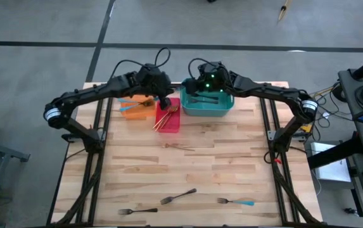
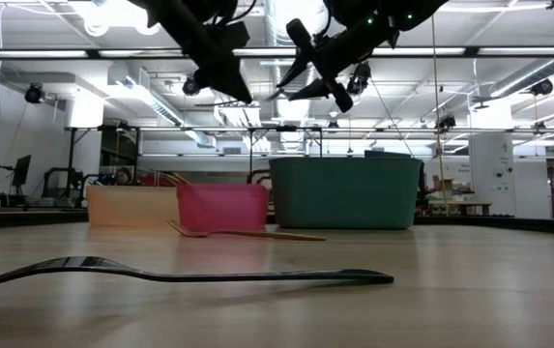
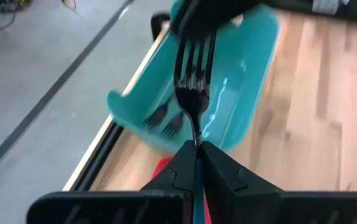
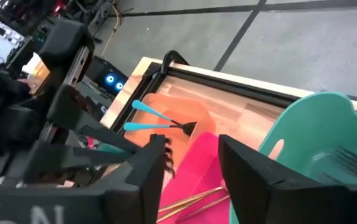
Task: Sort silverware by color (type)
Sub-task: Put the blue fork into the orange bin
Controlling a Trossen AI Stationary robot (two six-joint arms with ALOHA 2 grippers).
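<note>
My left gripper (image 3: 197,149) is shut on a fork (image 3: 194,68) with dark tines and a blue handle, high over the red bin (image 1: 168,115) and the teal bin (image 1: 208,102). My right gripper (image 4: 194,168) faces it, open, its fingers standing beside the fork's tines (image 4: 167,157); I cannot tell whether they touch. Two blue-handled forks (image 4: 156,121) lie in the orange bin (image 1: 137,109), gold ones (image 4: 194,198) in the red bin, dark ones (image 3: 166,119) in the teal bin. My left gripper pinches the fork at its neck (image 3: 196,138), where the dark head meets the blue handle, between its two fingers. The fork lies along the fingers, its handle running back between them. The fingers come from the table's left, slanting down. The fork is lifted clear, tines toward the right gripper.
On the near half of the table lie two dark forks (image 1: 178,196) (image 1: 137,210) and a blue-handled fork (image 1: 235,201); a gold fork (image 1: 178,147) lies mid-table. The three bins stand in a row at the far edge.
</note>
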